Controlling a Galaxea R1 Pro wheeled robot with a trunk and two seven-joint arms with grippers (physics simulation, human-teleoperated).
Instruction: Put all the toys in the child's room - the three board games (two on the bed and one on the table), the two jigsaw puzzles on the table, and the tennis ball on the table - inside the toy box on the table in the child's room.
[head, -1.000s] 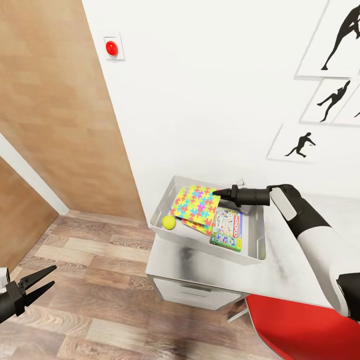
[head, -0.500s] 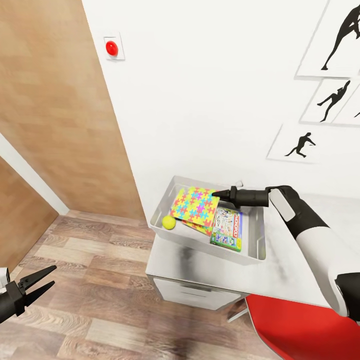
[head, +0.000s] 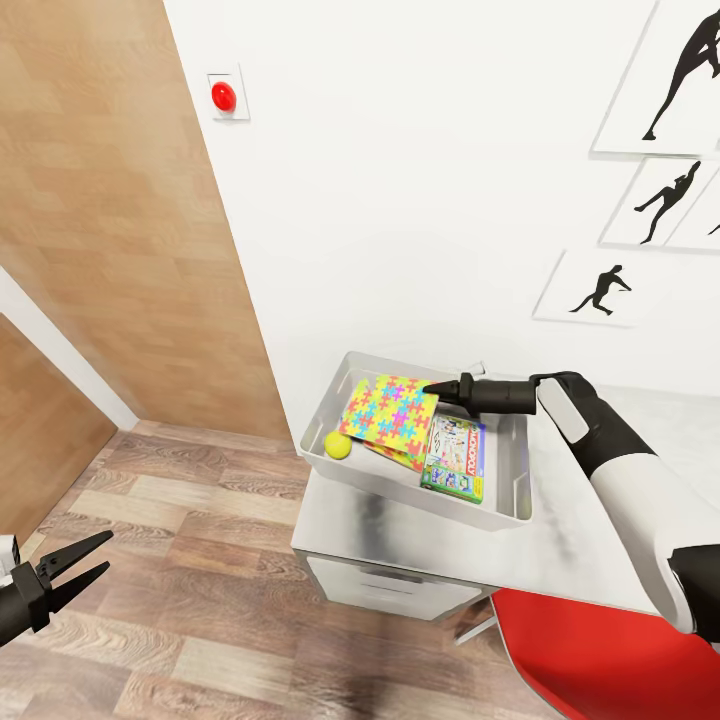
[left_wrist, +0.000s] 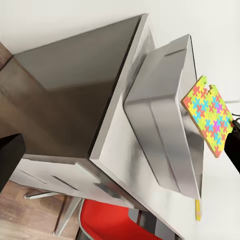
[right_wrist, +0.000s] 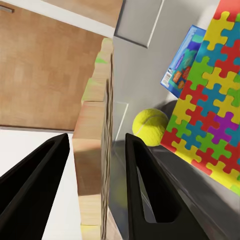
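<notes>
Risk sits at the right pincer (head: 432, 384): narrow, pinching a jigsaw puzzle (head: 388, 408) edge-on over the toy box (head: 420, 495); released tilted, it may lean against the box wall.

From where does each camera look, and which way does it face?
Head view: high up, facing down at the light grey plastic toy box; it shows the open left gripper and the right gripper.
Left wrist view: beside the table and above its top, facing across and down at the box's outside.
Right wrist view: along its fingers into the box, toward the yellow-green tennis ball.
Shared: all see the held multicoloured jigsaw puzzle square.
</notes>
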